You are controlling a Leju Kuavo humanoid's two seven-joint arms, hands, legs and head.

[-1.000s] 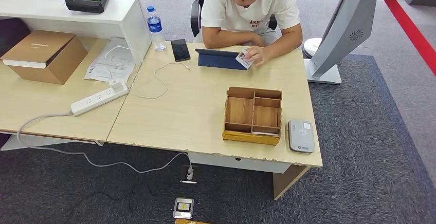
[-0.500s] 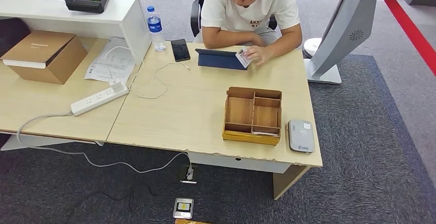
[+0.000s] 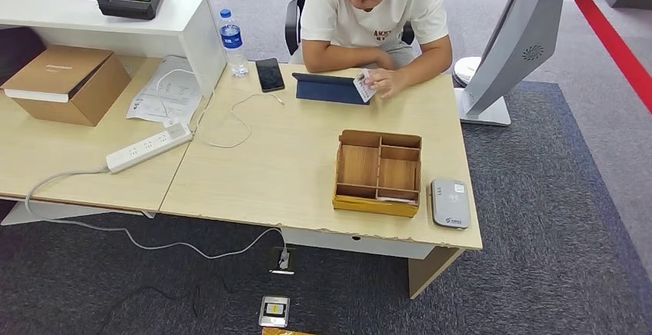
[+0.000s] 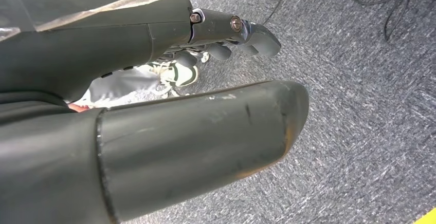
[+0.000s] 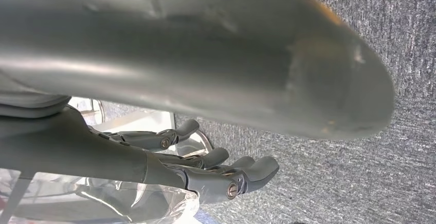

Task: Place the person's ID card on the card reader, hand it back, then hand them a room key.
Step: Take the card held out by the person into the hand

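We see person's hand (image 3: 382, 81) pinching small white ID card (image 3: 363, 87) at light wooden worktop (image 3: 269, 166) far edge; grey card reader (image 3: 450, 203) beside wooden compartment box (image 3: 378, 172). Our left hand (image 4: 226, 34) and right hand (image 5: 205, 167) hang over carpet, fingers (image 5: 257, 168) loosely apart, holding nothing.

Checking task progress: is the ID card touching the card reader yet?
Apart. Head view: the ID card is in the person's hand at the desk's far edge; the card reader lies near the front corner.

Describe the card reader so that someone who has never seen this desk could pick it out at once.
Start at the light wooden desk where the person sits, and go to its near right corner. Beside the wooden compartment tray, on the side toward the desk's right edge, lies the card reader. It is a flat grey rounded slab with small markings on top, the only grey device at that corner.
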